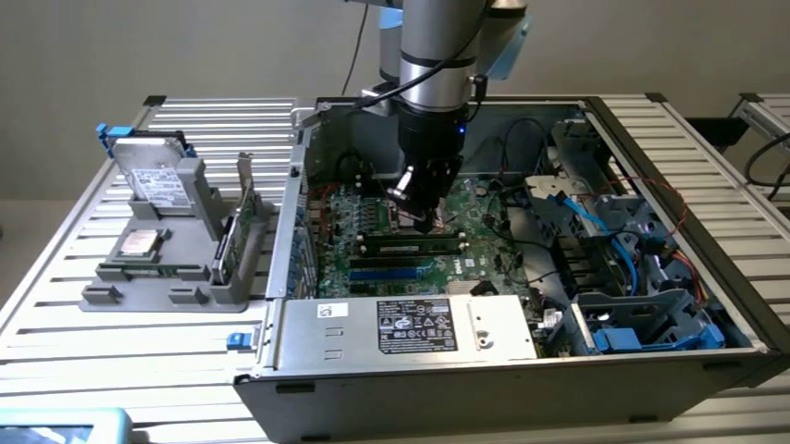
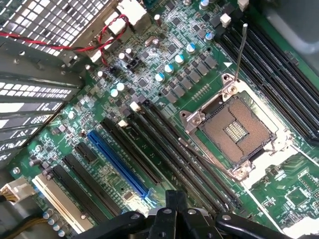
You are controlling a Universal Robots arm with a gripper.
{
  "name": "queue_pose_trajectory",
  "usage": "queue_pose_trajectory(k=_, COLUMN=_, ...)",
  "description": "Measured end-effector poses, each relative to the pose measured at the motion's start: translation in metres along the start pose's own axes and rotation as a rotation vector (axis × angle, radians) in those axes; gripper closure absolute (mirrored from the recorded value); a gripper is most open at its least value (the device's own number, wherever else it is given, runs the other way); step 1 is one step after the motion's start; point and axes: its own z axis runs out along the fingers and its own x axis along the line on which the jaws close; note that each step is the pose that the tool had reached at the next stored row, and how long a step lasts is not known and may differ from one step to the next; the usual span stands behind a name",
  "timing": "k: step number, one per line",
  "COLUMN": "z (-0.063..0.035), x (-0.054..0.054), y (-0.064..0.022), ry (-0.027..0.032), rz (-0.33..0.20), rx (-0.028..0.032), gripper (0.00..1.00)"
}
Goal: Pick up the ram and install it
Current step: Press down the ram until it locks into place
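One ram [image 1: 413,247]: thin, narrow stick with dark chips. It sits among the long black slots of the motherboard [image 1: 475,208], inside the open metal case [image 1: 494,388]. Its long axis runs from the exterior view's left to its right, parallel to the slots. Whether it is fully seated cannot be told.

One pincer [image 1: 424,220], black, on a grey cylindrical arm. It hangs just above and behind the ram, and it is closed and empty.

One motherboard, green and densely studded, with a square silver-framed CPU socket [image 2: 234,127] and a blue slot [image 2: 117,162].

One power supply [image 1: 408,328], a silver box with a label.

One grey holder [image 1: 161,277] on the slatted aluminium bench [image 1: 74,305], carrying an upright green card [image 1: 240,227].
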Motion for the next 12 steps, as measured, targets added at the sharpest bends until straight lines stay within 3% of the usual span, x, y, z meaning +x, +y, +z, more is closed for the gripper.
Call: queue_pose_trajectory(k=12, z=0.0000, x=0.0000, y=0.0000, ry=0.0077, rz=0.152, rx=-0.0098, gripper=0.89)
